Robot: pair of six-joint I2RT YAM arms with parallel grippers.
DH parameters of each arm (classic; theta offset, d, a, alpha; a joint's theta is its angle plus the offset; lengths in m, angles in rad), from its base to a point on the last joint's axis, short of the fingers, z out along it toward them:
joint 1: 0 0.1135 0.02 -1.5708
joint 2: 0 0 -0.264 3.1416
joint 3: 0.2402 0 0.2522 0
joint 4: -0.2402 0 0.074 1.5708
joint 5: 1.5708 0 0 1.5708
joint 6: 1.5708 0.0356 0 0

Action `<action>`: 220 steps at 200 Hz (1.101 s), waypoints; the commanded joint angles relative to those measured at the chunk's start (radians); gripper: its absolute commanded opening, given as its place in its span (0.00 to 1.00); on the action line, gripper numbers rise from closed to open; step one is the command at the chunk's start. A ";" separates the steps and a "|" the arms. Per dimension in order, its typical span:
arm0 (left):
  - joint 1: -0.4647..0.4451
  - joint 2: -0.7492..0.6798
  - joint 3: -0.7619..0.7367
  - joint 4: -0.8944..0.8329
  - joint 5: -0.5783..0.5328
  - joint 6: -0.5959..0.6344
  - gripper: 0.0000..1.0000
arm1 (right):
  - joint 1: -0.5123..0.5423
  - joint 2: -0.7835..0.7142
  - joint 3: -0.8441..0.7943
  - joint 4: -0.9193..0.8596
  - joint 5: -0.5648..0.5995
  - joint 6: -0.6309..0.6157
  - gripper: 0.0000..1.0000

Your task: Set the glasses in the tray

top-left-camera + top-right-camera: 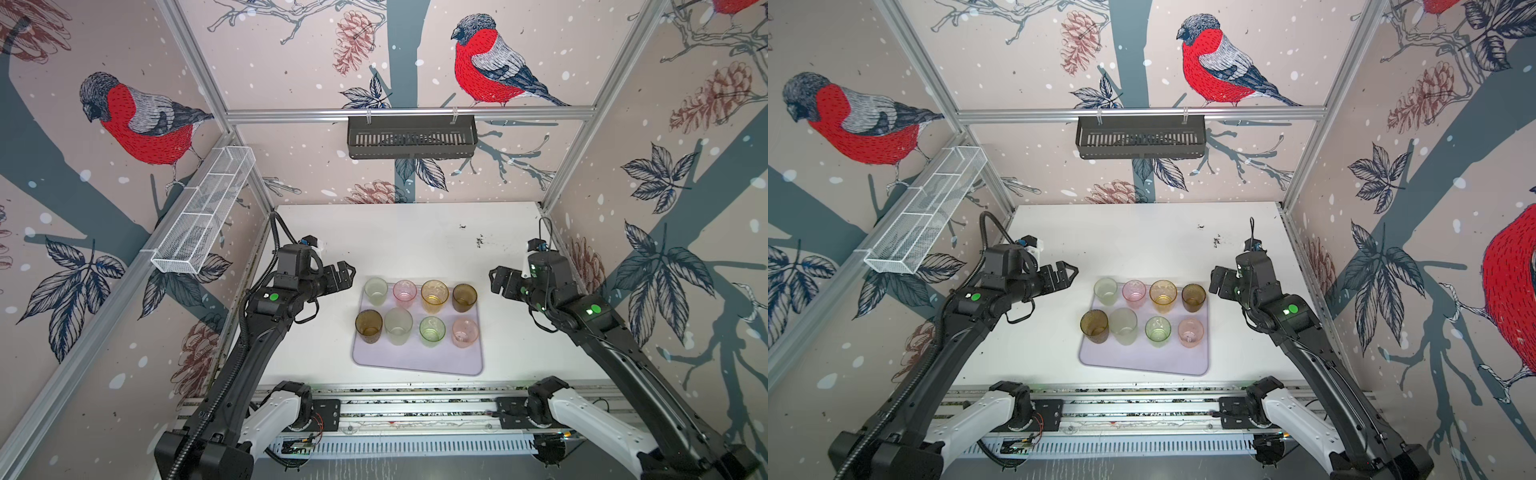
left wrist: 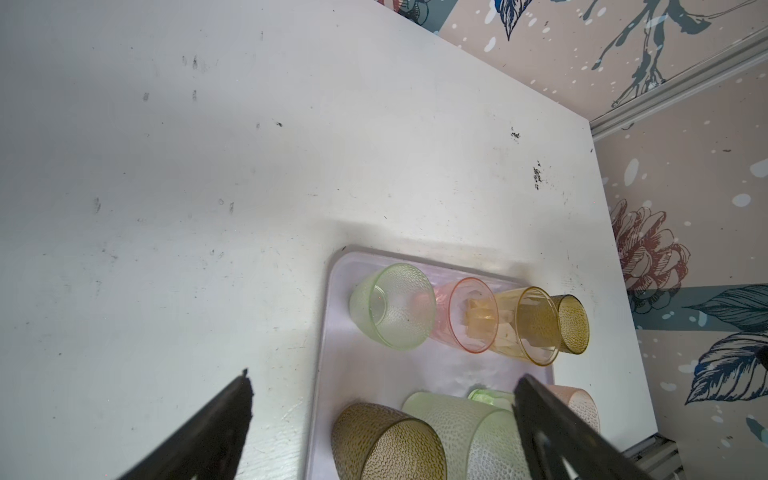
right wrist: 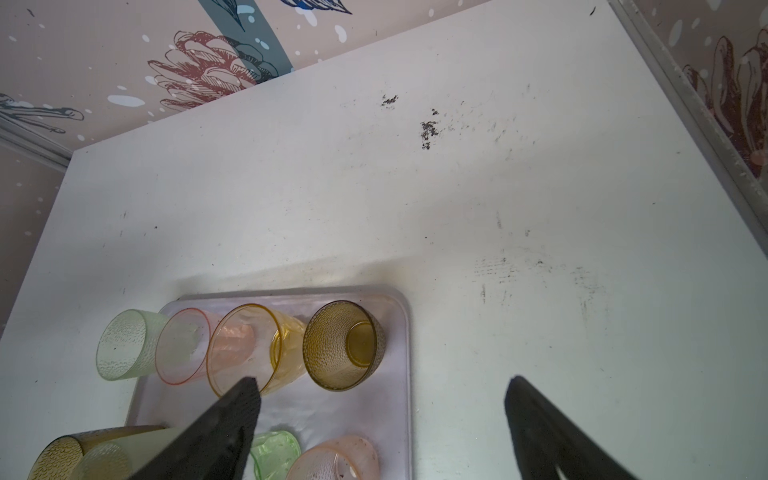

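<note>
Several tinted glasses stand upright in two rows on the pale lilac tray [image 1: 415, 362] [image 1: 1142, 362]. The back row runs pale green [image 1: 376, 291], pink [image 1: 404, 293], amber [image 1: 434, 296], brown [image 1: 464, 297]. In front stand a brown glass [image 1: 368, 326], a frosted one [image 1: 398, 326], a bright green one [image 1: 432, 331] and a peach one [image 1: 465, 332]. My left gripper [image 1: 347, 276] [image 2: 384, 376] hovers open just left of the tray's back corner. Just right of the tray, my right gripper [image 1: 496, 280] [image 3: 382, 379] is open too. Neither holds anything.
A black slotted basket [image 1: 411, 137] hangs on the back wall and a white wire mesh basket [image 1: 203, 212] on the left wall, both high above the table. White tabletop [image 1: 415, 241] stretches behind the tray. An aluminium rail [image 1: 415, 409] runs along the front edge.
</note>
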 commanded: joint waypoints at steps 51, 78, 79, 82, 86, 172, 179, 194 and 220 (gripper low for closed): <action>0.005 -0.064 -0.063 0.008 -0.239 -0.043 0.98 | -0.097 -0.039 -0.072 0.143 0.071 -0.080 1.00; 0.005 -0.136 -0.127 0.035 -0.352 -0.061 0.98 | -0.129 -0.046 -0.118 0.197 0.109 -0.083 1.00; 0.005 -0.140 -0.129 0.035 -0.357 -0.062 0.98 | -0.130 -0.046 -0.120 0.200 0.108 -0.083 1.00; 0.005 -0.148 -0.135 0.038 -0.371 -0.065 0.98 | -0.134 -0.049 -0.126 0.207 0.108 -0.084 1.00; 0.005 -0.159 -0.147 0.040 -0.388 -0.069 0.98 | -0.138 -0.052 -0.133 0.219 0.111 -0.084 1.00; 0.005 -0.380 -0.363 0.114 -0.791 -0.073 0.98 | -0.249 -0.064 -0.270 0.384 0.251 -0.089 1.00; 0.006 -0.403 -0.379 0.116 -0.821 -0.070 0.98 | -0.265 -0.057 -0.282 0.392 0.252 -0.082 1.00; 0.005 -0.444 -0.409 0.136 -0.874 -0.061 0.98 | -0.304 -0.044 -0.305 0.406 0.251 -0.065 1.00; 0.005 -0.490 -0.468 0.213 -0.898 0.015 0.98 | -0.344 -0.043 -0.364 0.469 0.284 -0.043 1.00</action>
